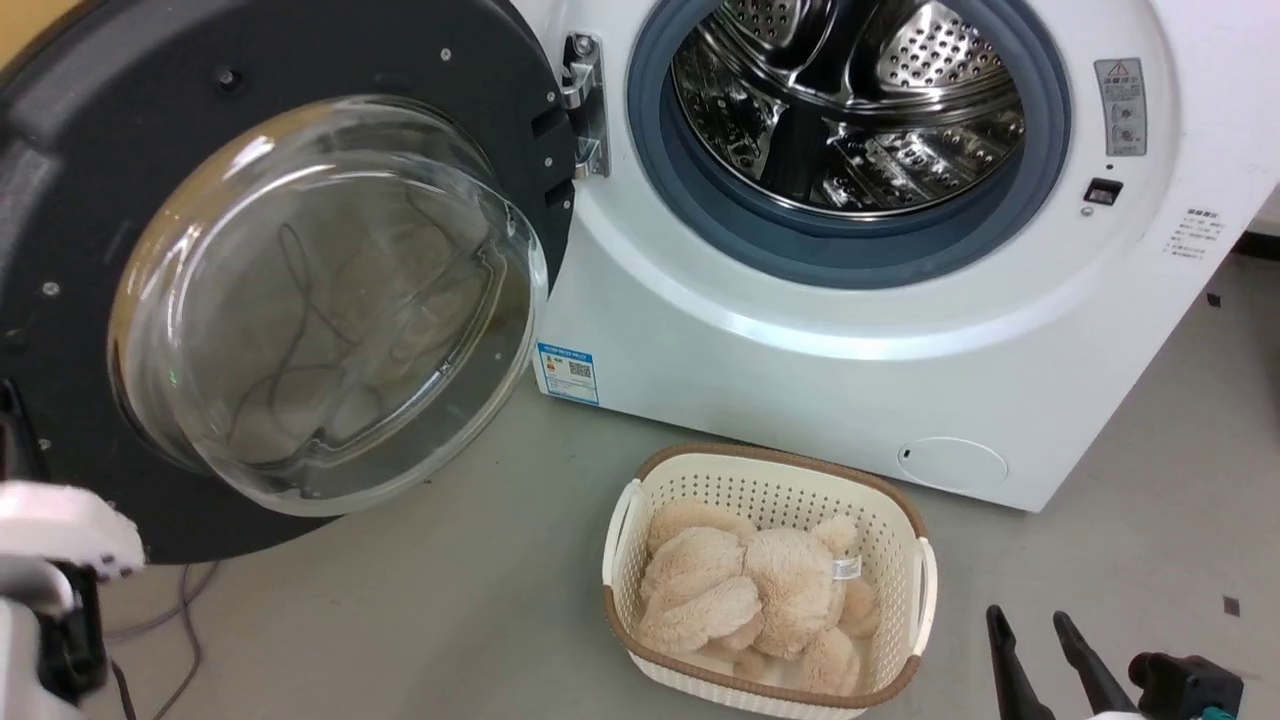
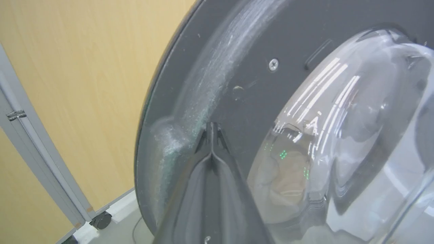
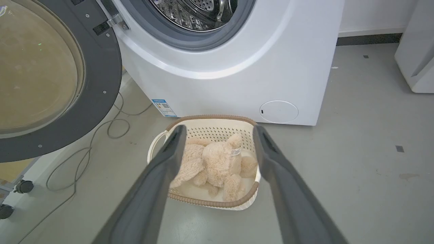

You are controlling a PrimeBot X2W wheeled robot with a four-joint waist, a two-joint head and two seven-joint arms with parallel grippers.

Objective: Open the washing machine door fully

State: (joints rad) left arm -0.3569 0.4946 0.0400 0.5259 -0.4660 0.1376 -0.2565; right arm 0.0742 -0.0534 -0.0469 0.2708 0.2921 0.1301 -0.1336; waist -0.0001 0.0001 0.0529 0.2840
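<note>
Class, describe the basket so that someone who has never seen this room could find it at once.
Start at the white front-loading washing machine. On the grey floor before it sits a cream perforated plastic basket with a brown rim; nothing else holds a beige plush toy.

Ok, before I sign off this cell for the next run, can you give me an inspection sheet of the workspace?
Surface: grey floor, small dark marks.
Job's things: washing machine door stands open, leftward; washing machine drum looks empty.
Clutter: basket holding plush toy, before the machine.
End effectors: left end effector shut, tips at door's inner face; right end effector open, pointing at basket.
Cables: grey cable loops on floor below door.
Surroundings: wood-look panel, castor, white appliance.
</note>
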